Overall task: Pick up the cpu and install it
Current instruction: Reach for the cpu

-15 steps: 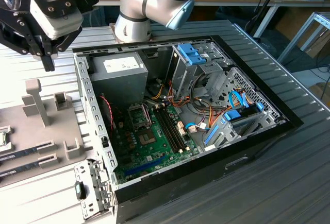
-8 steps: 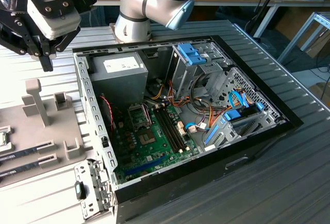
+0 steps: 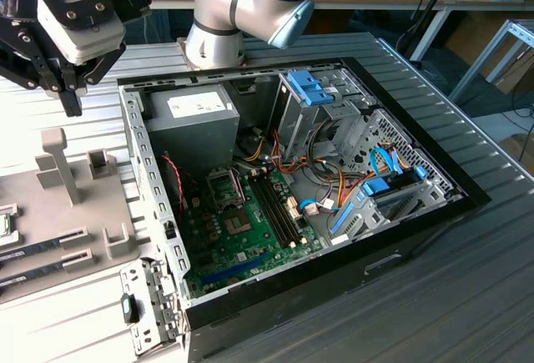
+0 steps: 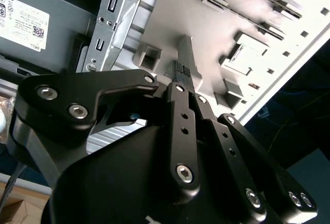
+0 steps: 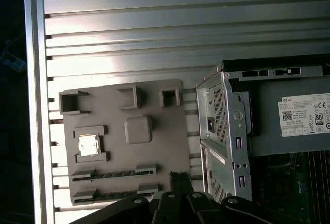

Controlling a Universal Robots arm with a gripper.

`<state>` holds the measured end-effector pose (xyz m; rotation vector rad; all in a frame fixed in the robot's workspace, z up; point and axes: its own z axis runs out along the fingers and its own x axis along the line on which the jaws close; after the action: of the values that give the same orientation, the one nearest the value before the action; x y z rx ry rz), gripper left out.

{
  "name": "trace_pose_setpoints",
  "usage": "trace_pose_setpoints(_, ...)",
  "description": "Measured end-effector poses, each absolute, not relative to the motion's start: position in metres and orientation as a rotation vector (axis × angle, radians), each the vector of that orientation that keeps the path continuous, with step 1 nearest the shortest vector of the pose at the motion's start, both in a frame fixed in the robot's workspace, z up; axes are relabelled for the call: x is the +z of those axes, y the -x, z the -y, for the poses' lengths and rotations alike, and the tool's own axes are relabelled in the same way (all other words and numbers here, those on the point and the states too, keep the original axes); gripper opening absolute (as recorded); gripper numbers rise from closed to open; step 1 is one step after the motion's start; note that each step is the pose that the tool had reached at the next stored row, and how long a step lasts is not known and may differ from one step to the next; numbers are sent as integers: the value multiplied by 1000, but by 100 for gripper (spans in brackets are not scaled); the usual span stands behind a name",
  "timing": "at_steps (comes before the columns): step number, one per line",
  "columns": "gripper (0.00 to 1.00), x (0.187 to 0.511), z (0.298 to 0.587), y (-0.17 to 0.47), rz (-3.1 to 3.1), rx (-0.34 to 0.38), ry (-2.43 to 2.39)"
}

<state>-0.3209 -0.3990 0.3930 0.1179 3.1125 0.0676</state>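
Observation:
The cpu (image 5: 87, 145) is a small silver square lying flat in a holder on the grey fixture plate (image 5: 154, 157); in the exterior view the cpu (image 3: 4, 224) sits at the far left edge. My gripper (image 3: 73, 106) hangs above the back of that plate, near the case's corner, apart from the cpu. In both wrist views its black fingers (image 4: 180, 87) come together with nothing between them; the gripper (image 5: 179, 176) tip points down at the plate's edge nearest the case. Inside the open case, the motherboard (image 3: 242, 229) carries the socket frame (image 3: 224, 186).
The open computer case (image 3: 417, 213) fills the exterior view's middle, with a grey power supply (image 3: 188, 121), blue-tabbed drive bays (image 3: 313, 88) and cables. An upright grey post (image 3: 58, 158) and small holders rise from the fixture plate. Two memory sticks (image 3: 37, 254) lie in slots there.

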Motion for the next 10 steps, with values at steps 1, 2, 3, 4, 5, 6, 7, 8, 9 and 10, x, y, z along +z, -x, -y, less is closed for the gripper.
trace_pose_setpoints(1, 11, 393, 399, 321, -3113, 68, -118)
trace_pose_setpoints(2, 11, 393, 399, 322, -3113, 68, -118)
trace_pose_setpoints(3, 11, 393, 399, 323, -3112, 68, -118)
trace_pose_setpoints(4, 11, 393, 399, 323, -3113, 68, -118)
trace_pose_setpoints(5, 11, 393, 399, 324, -3113, 68, -118)
trace_pose_setpoints(6, 11, 393, 399, 324, -3113, 68, -118)
trace_pose_setpoints(7, 11, 393, 399, 325, -3113, 68, -118)
trace_pose_setpoints(8, 11, 393, 399, 325, -3112, 68, -118)
trace_pose_setpoints(9, 11, 393, 399, 326, -3112, 68, -118)
trace_pose_setpoints(10, 11, 393, 399, 326, -3112, 68, -118)
